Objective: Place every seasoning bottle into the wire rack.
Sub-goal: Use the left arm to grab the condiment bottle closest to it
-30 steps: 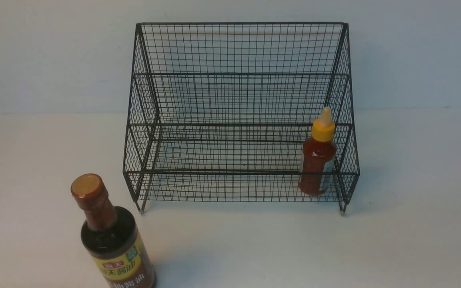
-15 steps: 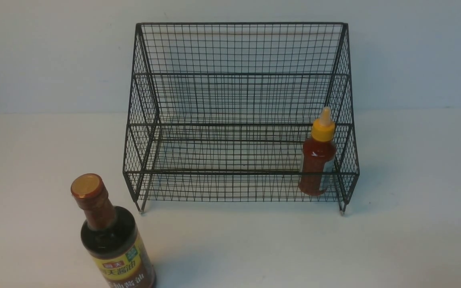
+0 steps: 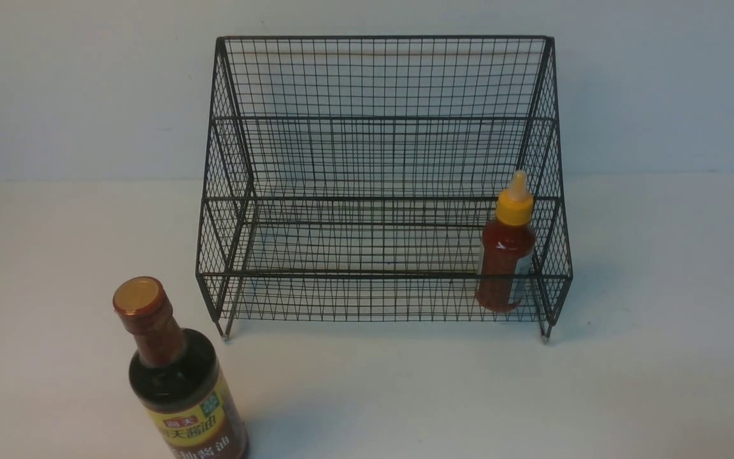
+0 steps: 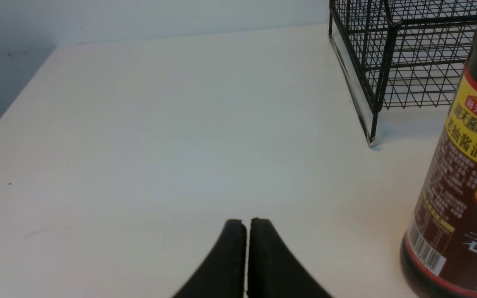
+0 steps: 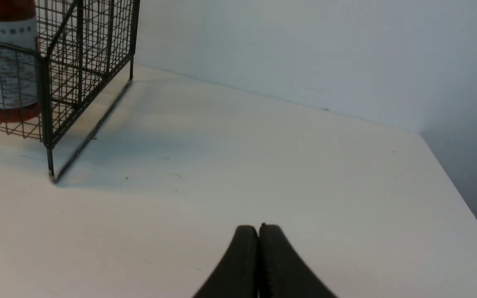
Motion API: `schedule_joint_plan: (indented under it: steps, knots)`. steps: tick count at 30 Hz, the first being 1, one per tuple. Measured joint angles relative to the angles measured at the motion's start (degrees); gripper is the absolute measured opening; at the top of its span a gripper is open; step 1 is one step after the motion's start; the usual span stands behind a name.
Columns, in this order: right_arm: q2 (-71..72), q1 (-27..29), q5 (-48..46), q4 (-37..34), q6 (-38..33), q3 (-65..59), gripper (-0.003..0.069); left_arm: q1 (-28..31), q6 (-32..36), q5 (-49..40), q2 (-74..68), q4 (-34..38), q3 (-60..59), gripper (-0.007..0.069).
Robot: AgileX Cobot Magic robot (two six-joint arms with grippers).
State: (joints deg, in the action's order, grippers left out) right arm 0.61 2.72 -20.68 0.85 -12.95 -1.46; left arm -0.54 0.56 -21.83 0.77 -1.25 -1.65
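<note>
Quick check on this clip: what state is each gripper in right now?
Left gripper: closed, holding nothing.
Right gripper: closed, holding nothing.

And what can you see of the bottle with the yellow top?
The small red squeeze bottle has a yellow cap, a pale pointed nozzle and a whitish label. It looks like plastic, filled with red sauce. It stands upright inside the black wire-mesh rack, behind the front rail, near the right end. No pincer touches it.
</note>
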Motion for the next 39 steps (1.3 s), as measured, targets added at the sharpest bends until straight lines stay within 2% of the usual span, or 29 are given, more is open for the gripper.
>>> schedule_joint_plan:
  steps: [7, 9, 13, 17, 18, 19, 20, 23, 25, 28, 29, 31, 34, 37, 39]
  knots:
    - [0.0, 0.23, 0.0, 0.0, 0.0, 0.0, -0.0015, 0.0, 0.6, 0.0, 0.0, -1.61, 0.0, -0.0005]
    - [0.0, 0.29, 0.0, 0.0, 0.0, 0.0, -0.0015, 0.0, -1.5, 0.06, 0.0, 0.04, 0.0, -0.0005]
    - [0.0, 0.29, 0.0, -0.2, 0.59, 0.0, -0.0015, 0.0, -10.29, 0.25, 0.0, 12.88, 0.0, -0.0005]
    - [0.0, 0.29, -0.06, -0.25, 4.4, 0.0, -0.0015, 0.0, -20.88, 0.25, 0.0, 31.38, 0.0, -0.0005]
    - [0.0, 0.29, -0.06, -0.27, 4.76, 0.0, -0.0015, 0.0, -21.14, 0.25, 0.0, 32.12, 0.0, -0.0005]
    - [0.0, 0.29, -0.06, -0.27, 6.02, 0.0, -0.0015, 0.0, -22.42, 0.4, 0.0, 37.66, 0.0, -0.0005]
    - [0.0, 0.29, -0.11, -0.32, 6.8, 0.0, -0.0015, 0.0, -22.81, 0.84, 0.0, 40.26, 0.0, -0.0005]
    - [0.0, 0.29, -0.11, -0.39, 7.13, 0.0, -0.0015, 0.0, -22.65, 3.25, 0.0, 42.88, 0.0, -0.0005]
    - [0.0, 0.29, -0.11, -0.39, 7.14, 0.0, -0.0015, 0.0, -19.46, 4.09, 0.0, 42.86, 0.3, -0.0005]
    - [0.0, 0.29, -0.11, -0.39, 7.26, 0.0, -0.0015, 0.0, -12.38, 0.34, 0.0, 42.23, 3.73, -0.0005]
    - [0.0, 0.29, -0.11, -0.39, 7.26, 0.0, -0.0015, 0.0, -6.61, -3.02, -0.99, 41.86, 8.24, -0.0005]
    - [0.0, 0.29, -0.11, -0.39, 7.26, 0.0, -0.0015, 0.0, 0.44, -7.2, -4.63, 41.22, 14.77, -0.0005]
    - [0.0, 0.29, -0.11, -0.39, 7.26, 0.0, -0.0015, 0.0, 8.38, -12.07, -11.28, 40.25, 21.89, -0.0002]
    - [0.0, 0.29, -0.11, -0.39, 7.26, 0.0, -0.0015, 0.0, 19.05, -17.87, -20.6, 39.29, 30.21, 0.0041]
    - [0.0, 0.29, -0.11, -0.39, 7.26, 0.0, -0.0015, 0.0, 24.62, -20.55, -27.8, 39.38, 35.09, 0.0127]
